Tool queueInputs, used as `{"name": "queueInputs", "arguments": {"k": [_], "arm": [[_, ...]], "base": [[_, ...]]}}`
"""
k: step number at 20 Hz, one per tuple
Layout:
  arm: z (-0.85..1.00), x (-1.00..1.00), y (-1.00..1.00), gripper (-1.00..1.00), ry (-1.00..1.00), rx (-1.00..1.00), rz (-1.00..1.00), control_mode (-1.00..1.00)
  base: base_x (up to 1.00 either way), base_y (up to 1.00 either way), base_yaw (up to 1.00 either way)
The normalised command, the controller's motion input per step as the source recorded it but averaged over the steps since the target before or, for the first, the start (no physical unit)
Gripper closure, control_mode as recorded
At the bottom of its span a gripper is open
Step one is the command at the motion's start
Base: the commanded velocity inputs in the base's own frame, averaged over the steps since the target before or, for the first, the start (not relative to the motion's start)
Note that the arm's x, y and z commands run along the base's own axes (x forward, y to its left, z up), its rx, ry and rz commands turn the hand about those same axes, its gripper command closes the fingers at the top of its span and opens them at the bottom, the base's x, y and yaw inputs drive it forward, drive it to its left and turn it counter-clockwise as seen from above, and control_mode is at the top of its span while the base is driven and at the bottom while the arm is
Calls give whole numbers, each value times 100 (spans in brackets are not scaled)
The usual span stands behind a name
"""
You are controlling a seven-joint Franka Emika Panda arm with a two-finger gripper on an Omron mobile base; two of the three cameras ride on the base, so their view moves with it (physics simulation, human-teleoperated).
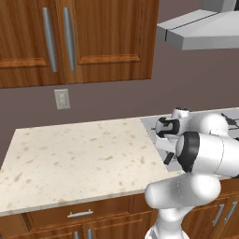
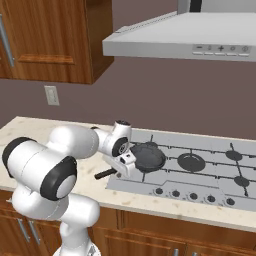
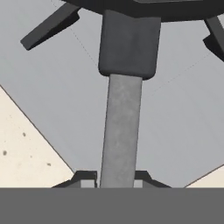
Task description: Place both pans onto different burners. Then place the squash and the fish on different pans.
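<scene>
In the hand view, the pincer (image 3: 116,177) is clamped on the handle (image 3: 120,131) of the pan, its two tips pressed against either side of the grey shaft. The handle runs straight away from the tips to the dark socket where it meets the pan's body. In the right base view, the pan (image 2: 148,156) is seen over the leftmost burner of the cooktop (image 2: 200,185), just beyond the pincer (image 2: 121,170), with the handle's end jutting back over the worktop (image 2: 30,131). Farther right, the central burner (image 2: 191,161) is bare.
</scene>
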Motion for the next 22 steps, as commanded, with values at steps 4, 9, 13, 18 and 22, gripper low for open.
{"name": "queueInputs", "arguments": {"k": [4,9,13,18,22], "arm": [[-25,0,-19,100,3,1,0,-100],[-28,0,-13,100,1,1,0,-100],[-18,0,-6,100,0,1,0,-100],[-6,0,-6,100,0,1,0,-100],[-8,0,-6,100,0,1,0,-100]], "base": [[0,0,0],[0,0,0],[0,0,0],[0,0,0],[0,0,0]]}}
